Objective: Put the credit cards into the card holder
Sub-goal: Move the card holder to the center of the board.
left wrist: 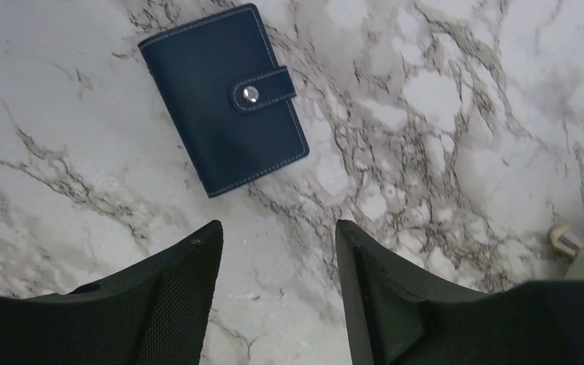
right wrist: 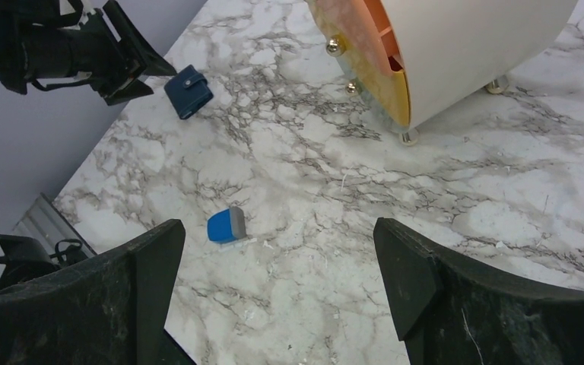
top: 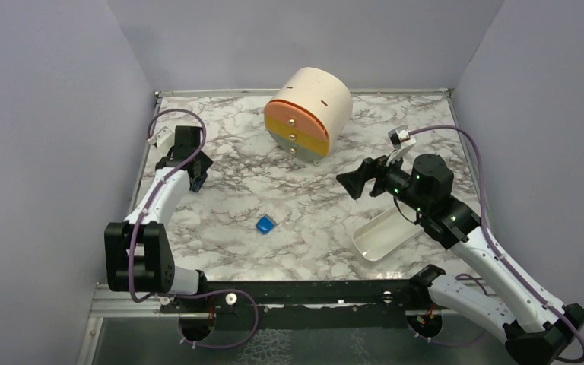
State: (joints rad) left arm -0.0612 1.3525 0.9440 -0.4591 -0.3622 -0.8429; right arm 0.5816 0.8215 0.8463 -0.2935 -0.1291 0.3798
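**A:** Where did we have the wallet (left wrist: 224, 99)?

**B:** Flat on the marble by the left edge, toward the far-left corner. It was closed, with its snap tab fastened. Our left gripper (left wrist: 277, 228) hung just above it, fingers spread, with nothing between them and not touching it.

**A:** And the other arm?

**B:** Our right gripper (right wrist: 277, 228) was held up over the right side, also spread wide and empty. The tray (top: 365, 247) lay under that arm, near the right edge.

**A:** The cards?

**B:** We saw none in any view, and that was our first worry. We could open the wallet and have nothing to put in it. They may have been inside the drawers (top: 298, 133) at the far edge, but we could not tell.

**A:** What else could have gone wrong?

**B:** The snap. We judged that pulling the tab with one gripper would drag or lift the whole wallet unless the other pinned it. It also lay flat on smooth marble, so fingers trying to get under it might have skated off or shoved it toward the left edge.

**A:** And the block (top: 265, 224)?

**B:** It was mid-table toward the near edge, well apart from the wallet. Since it was blue as well, we risked taking it for the target.
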